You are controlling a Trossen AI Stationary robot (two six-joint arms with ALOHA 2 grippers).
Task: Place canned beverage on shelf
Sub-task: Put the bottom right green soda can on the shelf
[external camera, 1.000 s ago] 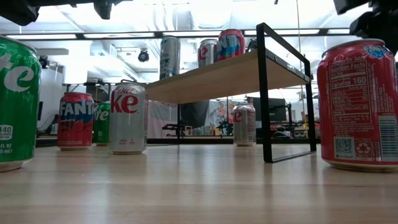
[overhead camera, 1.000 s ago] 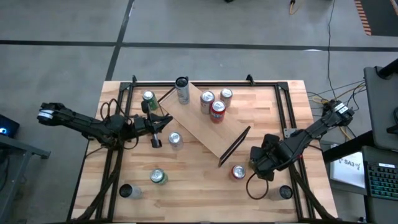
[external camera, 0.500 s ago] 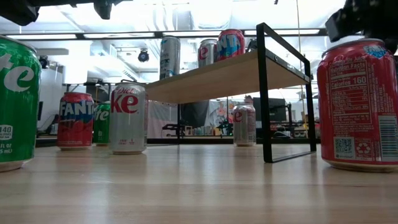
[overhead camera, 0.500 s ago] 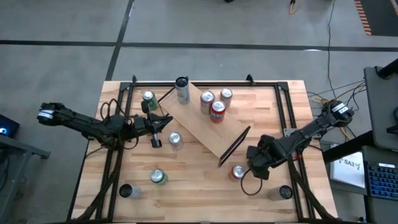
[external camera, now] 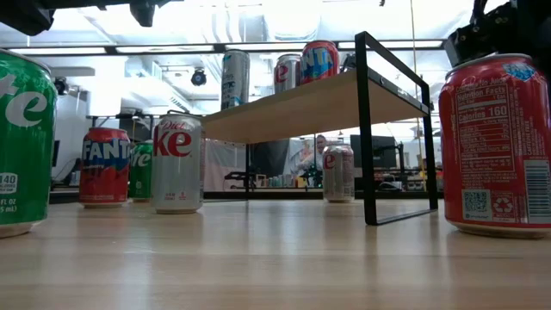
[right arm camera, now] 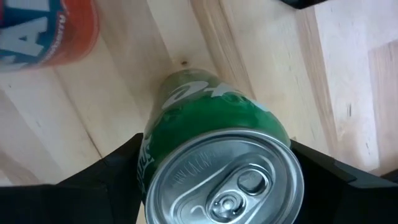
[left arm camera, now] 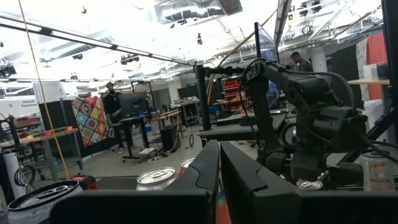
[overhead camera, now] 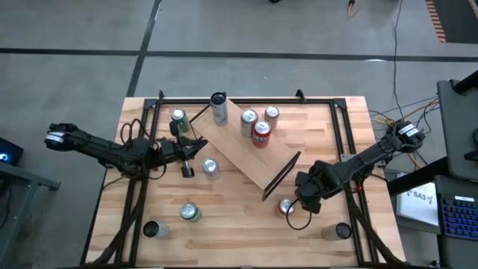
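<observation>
1. The right gripper point(overhead camera: 311, 188) is down at the near right part of the plank table point(overhead camera: 239, 217), over the canned beverage point(overhead camera: 286, 207).
2. That can stands upright on the wood, just in front of the shelf's point(overhead camera: 250, 158) black end frame point(overhead camera: 282, 175) and not on the shelf.
3. From the right wrist, I see dark angular fingers point(right arm camera: 118, 171) standing apart, one on each side of the can point(right arm camera: 217, 155). I cannot tell whether the pads press on it.
4. Its lid is brushed silver metal, round, with a pull tab. The body looks green from the wrist.
5. The shelf is a smooth rectangular light-wood board on thin black metal frames point(external camera: 366, 129), lying diagonally across the table's middle.
6. On the shelf stand two short cylindrical cans point(overhead camera: 260, 132) and, at its far corner, a taller, slimmer silver one point(overhead camera: 219, 108).
7. The left gripper point(overhead camera: 198, 144) hangs over the left half of the table with its jaws pressed together and nothing between them point(left arm camera: 219, 180).
8. A silver can point(overhead camera: 210, 167) and a green can point(overhead camera: 178, 118) stand near it.
9. Another green can point(overhead camera: 190, 212) stands nearer the front edge.
</observation>
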